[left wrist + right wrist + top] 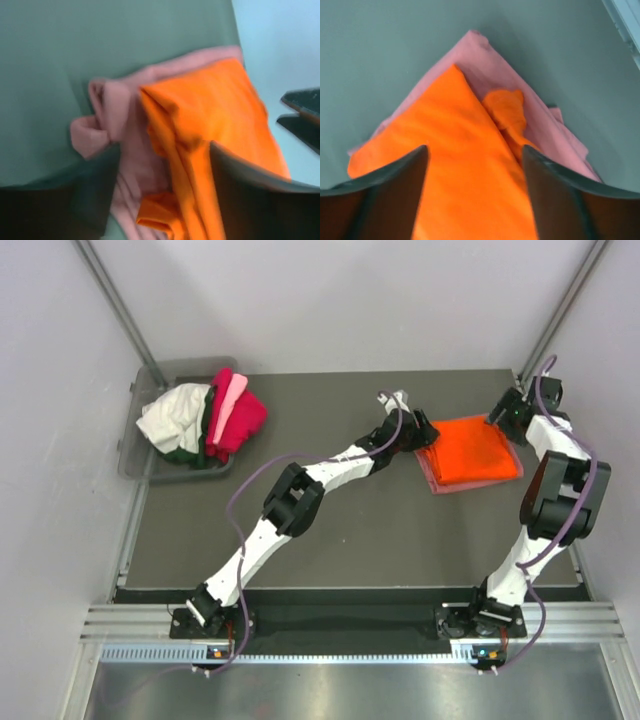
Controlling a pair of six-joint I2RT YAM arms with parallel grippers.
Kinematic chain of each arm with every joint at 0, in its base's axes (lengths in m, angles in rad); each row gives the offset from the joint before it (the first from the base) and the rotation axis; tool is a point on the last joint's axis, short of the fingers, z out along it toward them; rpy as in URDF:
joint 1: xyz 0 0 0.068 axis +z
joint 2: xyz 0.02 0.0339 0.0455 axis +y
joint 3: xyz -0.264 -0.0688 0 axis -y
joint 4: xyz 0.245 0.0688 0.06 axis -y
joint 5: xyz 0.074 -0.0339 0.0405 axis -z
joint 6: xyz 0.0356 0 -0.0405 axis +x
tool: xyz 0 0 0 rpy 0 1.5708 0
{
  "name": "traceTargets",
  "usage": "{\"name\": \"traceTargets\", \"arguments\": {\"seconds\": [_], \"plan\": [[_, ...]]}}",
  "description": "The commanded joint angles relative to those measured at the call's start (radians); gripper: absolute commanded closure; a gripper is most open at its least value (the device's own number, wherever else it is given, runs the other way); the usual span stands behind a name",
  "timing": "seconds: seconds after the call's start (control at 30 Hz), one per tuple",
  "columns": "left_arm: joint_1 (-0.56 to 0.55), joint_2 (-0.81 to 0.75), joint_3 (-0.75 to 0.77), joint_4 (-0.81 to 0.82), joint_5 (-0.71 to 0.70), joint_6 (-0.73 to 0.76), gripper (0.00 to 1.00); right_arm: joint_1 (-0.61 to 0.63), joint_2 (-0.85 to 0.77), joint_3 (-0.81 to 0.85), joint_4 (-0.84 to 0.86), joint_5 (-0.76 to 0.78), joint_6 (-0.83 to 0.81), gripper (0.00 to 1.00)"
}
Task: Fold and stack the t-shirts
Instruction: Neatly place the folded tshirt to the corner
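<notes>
Lying folded, orange t-shirt (470,452) atop salmon-pink t-shirt (485,60).

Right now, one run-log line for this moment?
left hand open | right hand open | folded bright orange cloth t-shirt stacked on salmon-pink cloth t-shirt | other shirts in grey plastic bin

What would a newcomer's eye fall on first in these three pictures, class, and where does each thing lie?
The bright orange folded cloth shirt stands out, lying on a salmon-pink cloth shirt at the far right. Both arms reach to it, the left gripper and right gripper open over the cloth. In the far left corner a grey plastic bin holds a heap of white, dark green, pink and magenta shirts.
</notes>
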State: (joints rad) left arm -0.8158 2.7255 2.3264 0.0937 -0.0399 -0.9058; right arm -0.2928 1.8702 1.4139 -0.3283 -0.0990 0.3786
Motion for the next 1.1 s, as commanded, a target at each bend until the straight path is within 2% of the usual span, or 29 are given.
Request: {"name": "traceTargets", "arguments": {"seconds": [0.0, 0.1, 0.2, 0.23, 0.33, 0.5, 0.53, 0.63, 0.67, 0.77, 0.9, 1.07], "plan": [[-0.006, -0.070, 0.013, 0.024, -0.080, 0.042, 0.18, -0.014, -0.008, 0.062, 0.046, -0.008, 0.022, 0.20], [-0.006, -0.151, -0.027, -0.001, -0.095, 0.112, 0.15, -0.012, -0.090, 0.017, 0.045, 0.008, 0.014, 0.19], [-0.006, -0.278, -0.129, -0.005, -0.118, 0.165, 0.15, -0.005, -0.195, -0.035, 0.019, 0.035, -0.015, 0.22], [-0.006, -0.364, -0.221, 0.003, -0.126, 0.172, 0.15, 0.000, -0.221, -0.062, 0.009, 0.036, -0.026, 0.30], [-0.005, -0.543, -0.413, -0.009, -0.167, 0.196, 0.15, 0.035, -0.293, -0.105, -0.037, 0.024, -0.070, 0.41], [0.038, -0.791, -0.707, -0.087, -0.199, 0.191, 0.16, 0.165, -0.330, -0.125, -0.143, -0.001, -0.165, 0.50], [0.052, -0.861, -0.745, -0.127, -0.195, 0.185, 0.16, 0.190, -0.329, -0.127, -0.147, -0.011, -0.175, 0.56], [0.125, -1.002, -0.910, -0.144, -0.128, 0.147, 0.20, 0.285, -0.304, -0.109, -0.172, 0.002, -0.190, 0.59], [0.147, -1.039, -0.958, -0.131, -0.108, 0.142, 0.21, 0.343, -0.293, -0.102, -0.179, 0.002, -0.187, 0.60], [0.214, -1.176, -1.113, -0.132, -0.092, 0.159, 0.21, 0.412, -0.253, -0.096, -0.176, 0.002, -0.196, 0.64], [0.277, -1.332, -1.283, -0.152, -0.123, 0.192, 0.21, 0.463, -0.174, -0.095, -0.146, 0.010, -0.199, 0.68], [0.285, -1.443, -1.463, -0.101, -0.239, 0.194, 0.21, 0.486, -0.082, -0.069, -0.126, 0.015, -0.210, 0.73]]}}
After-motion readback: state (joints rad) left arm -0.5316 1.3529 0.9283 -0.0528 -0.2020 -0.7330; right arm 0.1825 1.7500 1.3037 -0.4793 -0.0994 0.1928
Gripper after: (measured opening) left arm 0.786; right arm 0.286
